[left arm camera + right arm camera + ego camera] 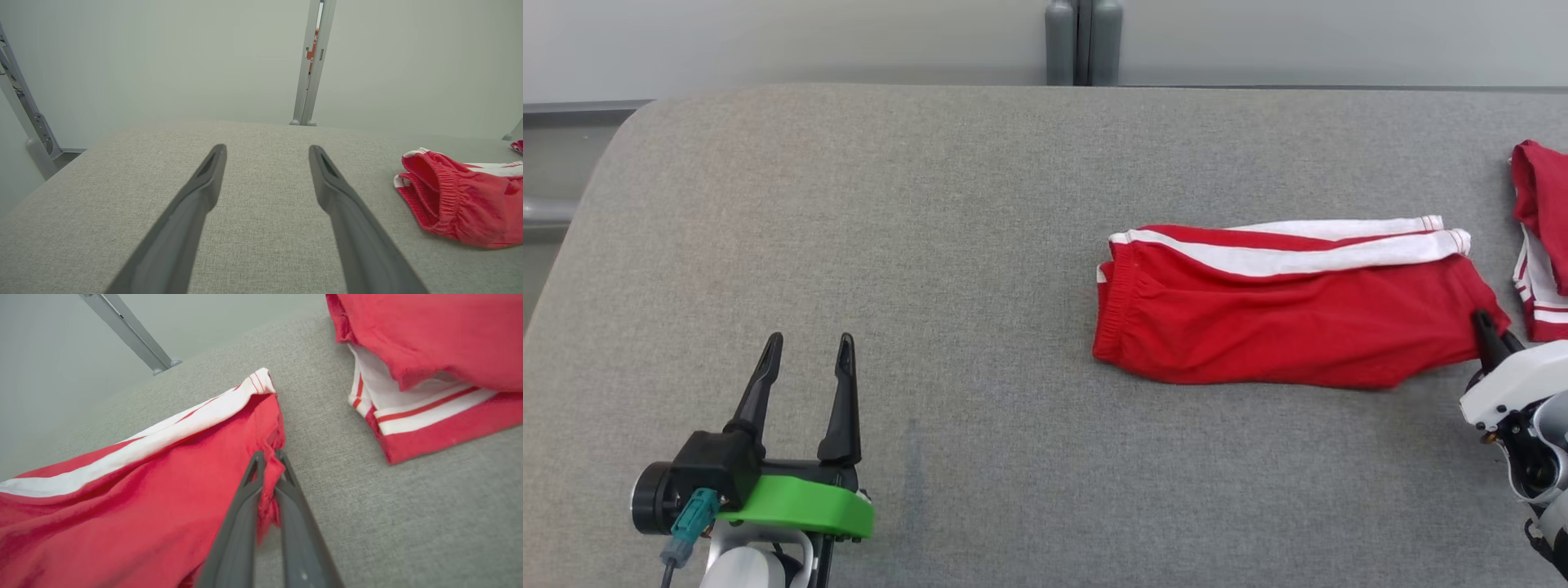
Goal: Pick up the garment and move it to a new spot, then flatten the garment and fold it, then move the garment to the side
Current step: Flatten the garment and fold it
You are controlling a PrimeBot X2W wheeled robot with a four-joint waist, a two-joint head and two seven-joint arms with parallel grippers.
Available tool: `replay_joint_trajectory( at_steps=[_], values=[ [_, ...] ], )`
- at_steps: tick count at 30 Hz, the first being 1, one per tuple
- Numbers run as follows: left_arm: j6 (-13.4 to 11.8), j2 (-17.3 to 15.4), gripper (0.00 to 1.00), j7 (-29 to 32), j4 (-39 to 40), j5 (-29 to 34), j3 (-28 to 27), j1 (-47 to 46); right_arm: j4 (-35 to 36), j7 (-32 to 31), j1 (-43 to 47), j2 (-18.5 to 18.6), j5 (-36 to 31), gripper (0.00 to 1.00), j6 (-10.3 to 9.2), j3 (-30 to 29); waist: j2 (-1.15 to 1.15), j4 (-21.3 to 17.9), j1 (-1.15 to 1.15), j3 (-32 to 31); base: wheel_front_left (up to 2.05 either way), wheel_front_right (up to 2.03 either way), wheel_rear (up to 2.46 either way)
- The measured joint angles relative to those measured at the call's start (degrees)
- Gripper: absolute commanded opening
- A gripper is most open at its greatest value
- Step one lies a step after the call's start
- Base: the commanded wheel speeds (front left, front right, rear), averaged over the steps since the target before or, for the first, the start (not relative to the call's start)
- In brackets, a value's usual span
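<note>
**Red shorts pinched at the near right corner**

The red shorts (1282,318), with white side stripes, are laid on the right half of the grey counter (931,245). Their near right corner is clamped between the closed fingers (241,522) of the right gripper (1486,327). A second red-and-white garment (1543,204) is seen near them at the right edge, not touching. The left gripper (810,341) is held over bare counter well to the left, fingers spread wide, nothing held.

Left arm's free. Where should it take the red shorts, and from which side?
Probably the elastic waistband end of the red shorts, approached from the robot's left, low along the table. That end faces the open left gripper and its gathered layers stand slightly proud, giving the jaws a lip. The right gripper pinches the opposite leg hem corner, so this would spread the hold.
</note>
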State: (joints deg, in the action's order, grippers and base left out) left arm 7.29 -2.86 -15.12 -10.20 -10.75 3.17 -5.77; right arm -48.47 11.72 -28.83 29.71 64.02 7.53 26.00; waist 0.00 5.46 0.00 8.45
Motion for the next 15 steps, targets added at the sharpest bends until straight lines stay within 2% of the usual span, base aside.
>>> replay_joint_trajectory(
  at_steps=[5,15],
  values=[
    [0.0,0.0,1.0,0.0,-0.1,0.5,-0.5,0.5,0.5,0.5,1.1,-0.2,0.4,0.0,0.0,0.1,0.0,-0.5,0.0,-1.2,0.0,0.0,0.0],
    [0.0,0.0,1.0,0.0,-0.5,1.5,-2.9,1.6,4.8,2.6,-1.1,-3.2,-1.7,0.0,-0.01,1.2,0.0,-0.1,0.0,-2.4,0.0,0.0,0.0]
  ],
)
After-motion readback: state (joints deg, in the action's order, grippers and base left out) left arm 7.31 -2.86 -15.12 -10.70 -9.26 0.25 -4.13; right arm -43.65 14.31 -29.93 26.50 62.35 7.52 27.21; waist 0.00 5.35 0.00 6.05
